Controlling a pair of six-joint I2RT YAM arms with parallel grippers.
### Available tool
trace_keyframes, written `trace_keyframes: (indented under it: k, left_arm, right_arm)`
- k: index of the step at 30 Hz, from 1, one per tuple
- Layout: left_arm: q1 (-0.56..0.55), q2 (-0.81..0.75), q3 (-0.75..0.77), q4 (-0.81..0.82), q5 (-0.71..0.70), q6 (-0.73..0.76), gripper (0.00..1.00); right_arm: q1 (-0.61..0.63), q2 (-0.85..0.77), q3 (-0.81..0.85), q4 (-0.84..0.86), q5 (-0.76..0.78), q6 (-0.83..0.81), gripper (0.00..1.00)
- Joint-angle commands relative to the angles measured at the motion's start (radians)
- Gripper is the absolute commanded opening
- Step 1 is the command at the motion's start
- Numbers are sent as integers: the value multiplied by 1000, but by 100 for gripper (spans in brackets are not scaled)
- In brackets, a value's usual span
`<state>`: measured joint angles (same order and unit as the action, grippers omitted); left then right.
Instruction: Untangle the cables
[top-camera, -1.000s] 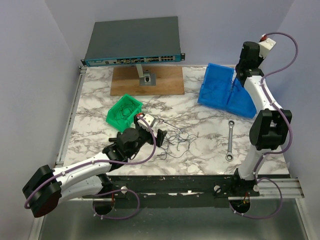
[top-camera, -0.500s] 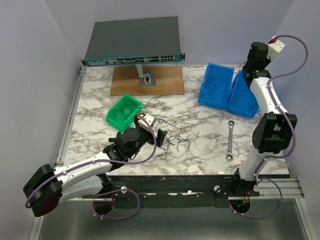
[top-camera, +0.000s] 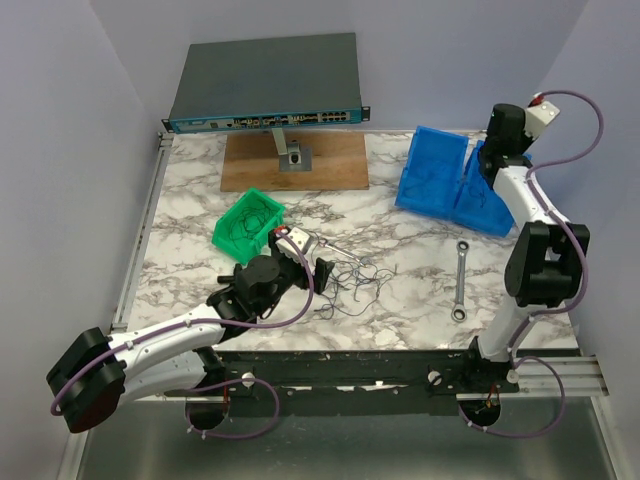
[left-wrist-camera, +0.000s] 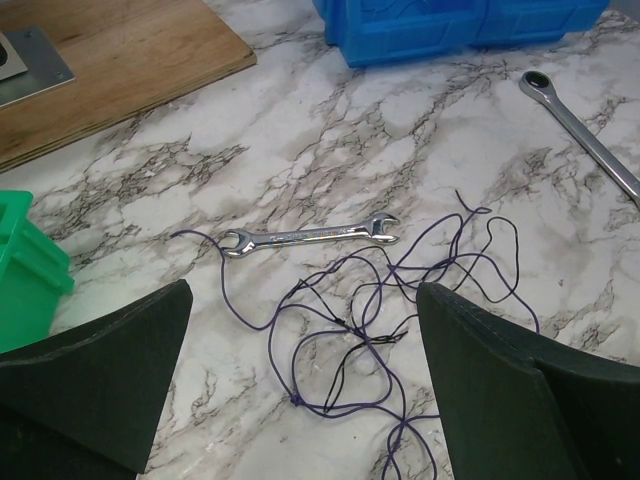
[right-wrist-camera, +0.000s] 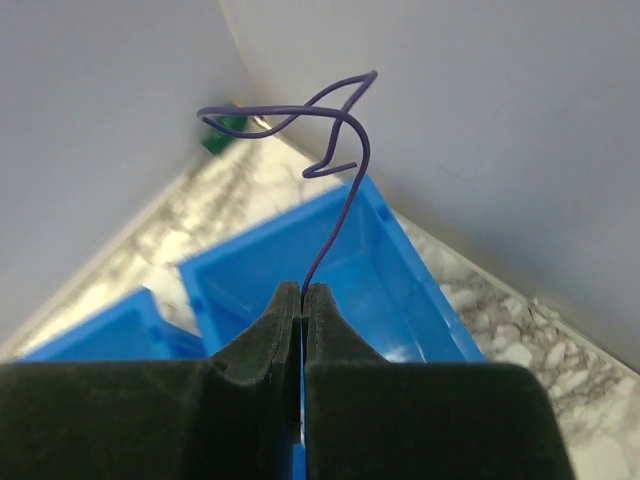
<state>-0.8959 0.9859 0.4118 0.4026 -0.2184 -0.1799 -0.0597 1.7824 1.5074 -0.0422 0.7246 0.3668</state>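
The cables (top-camera: 355, 281) lie as a loose tangle of thin purple-blue and dark wires on the marble table, at front centre. In the left wrist view the cables (left-wrist-camera: 362, 336) sit between and just ahead of the wide-apart fingers. My left gripper (top-camera: 312, 270) is open and empty at the tangle's left edge (left-wrist-camera: 303, 300). My right gripper (right-wrist-camera: 303, 291) is shut on one purple wire (right-wrist-camera: 345, 200), which curls upward from the pads. It hangs above the blue bins (right-wrist-camera: 400, 250) at the back right (top-camera: 484, 158).
A small silver wrench (left-wrist-camera: 310, 237) lies just beyond the tangle. A ratchet wrench (top-camera: 461, 280) lies to its right. A green bin (top-camera: 248, 222) holding dark wires stands at the left. A network switch (top-camera: 265, 85) and a wooden board (top-camera: 295, 160) are at the back.
My right arm swung a little to the right above the blue bins, then partly back, still holding its wire. My left arm and the tangle have not moved.
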Motion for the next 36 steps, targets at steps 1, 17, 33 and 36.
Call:
trace_keyframes:
  k: [1, 17, 33, 36]
  left_arm:
    - [5, -1, 0, 13, -30, 0, 98]
    - [5, 23, 52, -90, -65, -26, 99]
    - [6, 98, 67, -146, 159, -81, 99]
    - [8, 75, 44, -151, 179, -91, 98]
  right_arm:
    - [0, 69, -54, 12, 48, 23, 1]
    - [0, -7, -86, -194, -298, 147, 87]
    - [370, -339, -452, -383, -773, 38, 79]
    - [455, -416, -571, -363, -819, 44, 74]
